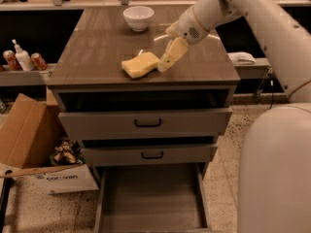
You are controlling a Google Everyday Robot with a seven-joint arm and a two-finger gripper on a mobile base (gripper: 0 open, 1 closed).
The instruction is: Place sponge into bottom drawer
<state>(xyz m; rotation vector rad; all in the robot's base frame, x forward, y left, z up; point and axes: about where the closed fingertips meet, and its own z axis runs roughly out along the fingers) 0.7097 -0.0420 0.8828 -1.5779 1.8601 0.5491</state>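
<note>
Your end effector [164, 64] is down at the desk [97, 47] now, slanting left off the white arm [262, 18], with its cream tip right at the right-hand edge of the sponge [140, 64]. Touching or just beside it? I can't tell. The end effector is open.

The sponge lies flat on the desk top, near the front edge and about mid-width, nothing on top of it. Well behind it, near the back edge, sits the white bowl [138, 17].

Down below, all three drawers are out. The top drawer [146, 123] and the middle drawer [151, 154], both black-handled, are pulled a little way. The bottom drawer [150, 198] is out farthest, its flat floor showing between low side walls.

On your left, a cardboard box [24, 135] leans on the floor beside the desk. The robot's white base [274, 169] fills the lower right.
</note>
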